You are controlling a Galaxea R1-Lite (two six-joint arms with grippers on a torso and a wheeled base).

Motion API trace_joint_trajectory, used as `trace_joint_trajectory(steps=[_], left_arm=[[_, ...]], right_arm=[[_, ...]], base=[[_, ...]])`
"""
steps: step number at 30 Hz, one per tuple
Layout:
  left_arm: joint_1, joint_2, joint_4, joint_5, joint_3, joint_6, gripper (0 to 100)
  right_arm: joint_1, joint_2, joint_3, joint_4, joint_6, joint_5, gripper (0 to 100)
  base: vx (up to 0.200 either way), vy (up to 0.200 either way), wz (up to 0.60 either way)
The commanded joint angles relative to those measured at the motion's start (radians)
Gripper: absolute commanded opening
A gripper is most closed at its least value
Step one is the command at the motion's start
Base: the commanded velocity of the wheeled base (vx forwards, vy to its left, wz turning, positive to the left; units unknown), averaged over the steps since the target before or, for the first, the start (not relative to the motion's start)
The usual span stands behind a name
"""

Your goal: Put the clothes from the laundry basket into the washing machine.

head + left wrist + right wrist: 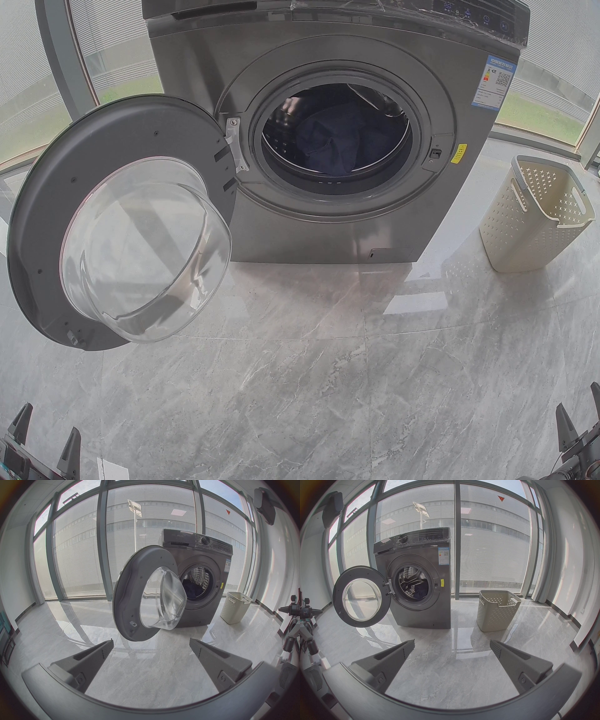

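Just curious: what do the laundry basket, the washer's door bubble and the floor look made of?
Laundry basket: likely matte cream plastic, moulded with rows of holes.
Door bubble: clear, glossy glass or plastic; see-through.
Floor: polished grey stone or stone-look tile, veined, jointed, reflective.

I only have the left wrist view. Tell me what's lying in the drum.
Observer: A dark blue garment lies bunched in the drum, per the head view.
Operator: Now check whether anything is left to load.
Observer: From the head view, the laundry basket shows no clothing inside; its floor is hidden.
Operator: Report on the other arm.
Observer: The right gripper is open, with nothing between its fingers.
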Motion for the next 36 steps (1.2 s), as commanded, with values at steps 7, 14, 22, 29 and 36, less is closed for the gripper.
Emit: trace_joint_trajectory(steps=[7, 14, 22, 29, 36], left_arm=[[0.001, -0.008, 0.000, -0.002, 0.016, 0.000, 100], [0.001, -0.008, 0.000, -0.002, 0.016, 0.000, 100], [0.001, -0.008, 0.000, -0.002, 0.016, -0.002, 100], [0.000, -0.008, 0.000, -0.002, 0.016, 0.000, 100], [0.000, -0.008, 0.000, -0.002, 0.016, -0.002, 100]], right_arm=[[0.001, -0.013, 0.015, 0.000, -0.001, -0.001, 100], [0.001, -0.013, 0.015, 0.000, -0.001, 0.000, 100], [0.001, -0.013, 0.015, 0.000, -0.001, 0.000, 100], [0.001, -0.013, 0.015, 0.000, -0.001, 0.000, 100], [0.001, -0.013, 0.015, 0.000, -0.001, 0.000, 100]], base=[[0.000, 0.000, 0.00], [0.000, 0.200, 0.00], [0.000, 0.200, 0.00], [0.000, 0.171, 0.00], [0.000, 0.000, 0.00]])
